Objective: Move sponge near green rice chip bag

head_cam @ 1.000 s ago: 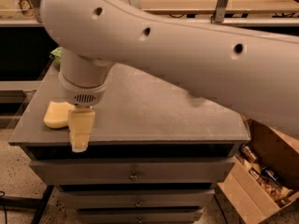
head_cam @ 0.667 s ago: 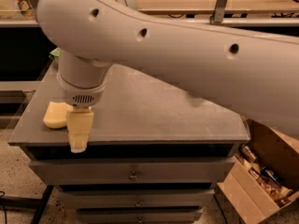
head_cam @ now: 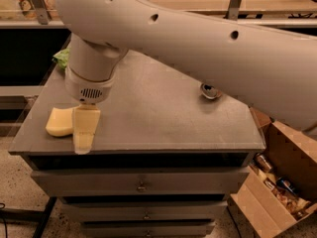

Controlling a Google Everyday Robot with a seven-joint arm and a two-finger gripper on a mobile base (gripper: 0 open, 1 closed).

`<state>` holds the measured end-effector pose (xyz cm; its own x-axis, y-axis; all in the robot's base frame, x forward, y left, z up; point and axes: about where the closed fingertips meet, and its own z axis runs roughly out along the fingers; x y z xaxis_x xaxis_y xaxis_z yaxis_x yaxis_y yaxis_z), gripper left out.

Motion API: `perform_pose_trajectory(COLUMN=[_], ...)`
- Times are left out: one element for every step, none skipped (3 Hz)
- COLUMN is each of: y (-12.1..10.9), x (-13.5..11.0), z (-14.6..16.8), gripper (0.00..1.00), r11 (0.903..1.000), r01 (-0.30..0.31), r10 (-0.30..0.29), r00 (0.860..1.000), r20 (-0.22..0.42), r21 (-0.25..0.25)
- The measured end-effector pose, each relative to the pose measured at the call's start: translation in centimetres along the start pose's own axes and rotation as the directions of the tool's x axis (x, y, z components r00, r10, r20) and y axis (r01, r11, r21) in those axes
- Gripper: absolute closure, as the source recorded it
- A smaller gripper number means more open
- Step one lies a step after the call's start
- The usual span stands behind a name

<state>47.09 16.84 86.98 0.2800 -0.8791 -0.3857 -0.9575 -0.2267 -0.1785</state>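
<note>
The sponge [head_cam: 58,122], a pale yellow block with curved edges, lies at the front left corner of the grey cabinet top [head_cam: 153,113]. My gripper [head_cam: 85,131] hangs from the white wrist just right of the sponge, touching or overlapping its right edge, with its tip at the cabinet's front edge. The green rice chip bag [head_cam: 61,58] shows only as a small light-green patch at the back left, mostly hidden behind my wrist. It lies well behind the sponge.
A metal drink can [head_cam: 210,90] lies on the right part of the top, under my arm. My big white arm [head_cam: 208,48] spans the scene. A cardboard box [head_cam: 280,182] with items stands on the floor at right. Drawers sit below the top.
My arm has shifted a little up and right, uncovering the can at the right. The gripper and the sponge stay at almost the same spot.
</note>
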Motion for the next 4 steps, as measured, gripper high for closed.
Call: perform_pose_trajectory(y=[-0.8,-1.3,-1.6,-1.6], x=[0.6,1.0,1.0,1.1], z=[1.3,2.8,3.6,4.3], gripper=[0.0,0.0,0.17,0.41], r11=[0.9991,0.997,0.9953,0.9932], r01=[-0.029,-0.065,-0.085,-0.102], r10=[0.03,0.067,0.089,0.107], r00=[0.999,0.996,0.992,0.989], r20=[0.023,0.054,0.085,0.101], r21=[-0.029,-0.042,-0.047,-0.056])
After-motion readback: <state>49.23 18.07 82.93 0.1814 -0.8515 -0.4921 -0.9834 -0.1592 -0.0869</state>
